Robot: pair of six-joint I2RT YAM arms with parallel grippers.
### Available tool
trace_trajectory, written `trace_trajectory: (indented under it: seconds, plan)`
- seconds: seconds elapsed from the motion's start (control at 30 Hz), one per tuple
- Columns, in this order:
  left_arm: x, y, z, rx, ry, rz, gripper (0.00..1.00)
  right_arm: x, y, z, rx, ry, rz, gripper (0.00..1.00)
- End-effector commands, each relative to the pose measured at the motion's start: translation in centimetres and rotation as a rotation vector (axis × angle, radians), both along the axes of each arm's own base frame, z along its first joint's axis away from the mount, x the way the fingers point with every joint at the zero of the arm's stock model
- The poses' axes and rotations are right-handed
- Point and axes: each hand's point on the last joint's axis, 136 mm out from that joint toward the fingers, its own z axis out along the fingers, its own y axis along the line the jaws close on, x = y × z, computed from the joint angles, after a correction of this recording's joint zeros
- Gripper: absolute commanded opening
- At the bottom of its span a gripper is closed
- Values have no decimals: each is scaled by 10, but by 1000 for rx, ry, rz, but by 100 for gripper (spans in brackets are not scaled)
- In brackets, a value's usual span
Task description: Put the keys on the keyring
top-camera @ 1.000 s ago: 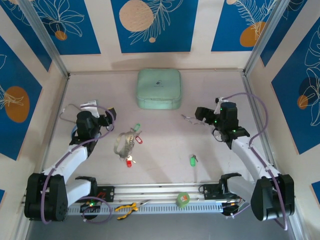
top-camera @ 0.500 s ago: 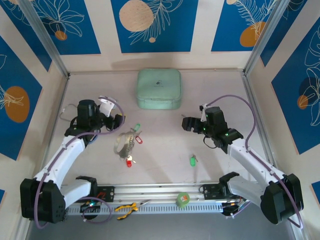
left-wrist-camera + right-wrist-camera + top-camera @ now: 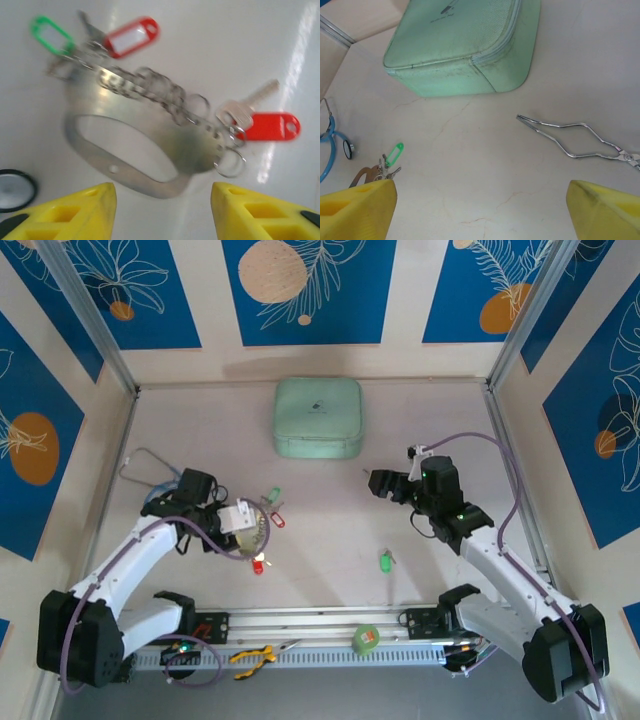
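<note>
The keyring (image 3: 100,157) is a flat pale metal oval loop lying on the table, with a row of small split rings along one side. Keys hang from it: a red-tagged key (image 3: 131,37), a green-tagged key (image 3: 50,34) and a silvery key with a red tag (image 3: 270,126). My left gripper (image 3: 162,200) hovers open just short of the loop's near end, nothing between its yellow fingers (image 3: 75,210). In the top view it (image 3: 250,523) covers part of the keyring (image 3: 263,532). A loose green-tagged key (image 3: 385,562) lies near the front of the table, right of centre. My right gripper (image 3: 378,483) is open above bare table (image 3: 482,210).
A mint green zip case (image 3: 317,417) sits at the back centre. A bent wire tool (image 3: 575,140) lies just beyond the right gripper. A blue-tubed stethoscope (image 3: 150,465) lies at the left. A green tape roll (image 3: 366,638) and yellow pliers (image 3: 252,655) rest on the front rail.
My left gripper swung right and down onto the keyring, its jaws narrowing. The right gripper moved left and slightly nearer, staying open.
</note>
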Motion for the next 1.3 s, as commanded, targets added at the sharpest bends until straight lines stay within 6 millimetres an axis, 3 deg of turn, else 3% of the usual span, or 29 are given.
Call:
trace_trajectory:
  seconds: [0.0,0.23,0.5,1.07,1.27]
  plan:
    - [2,-3,-5,14,-40,-63,51,-2,1,3,32,-5,0,88]
    - [9,-14,-21,-10,55,-77,39,-9,-4,2,37,0,-17,87]
    - [21,-28,-25,-44,84,-110,32,-16,-9,0,66,-3,-44,87]
    - [1,-38,-44,-11,265,-192,29,-16,-12,-2,54,1,-57,87]
    - [1,-40,-51,4,298,-193,20,-17,-13,-2,52,3,-59,86]
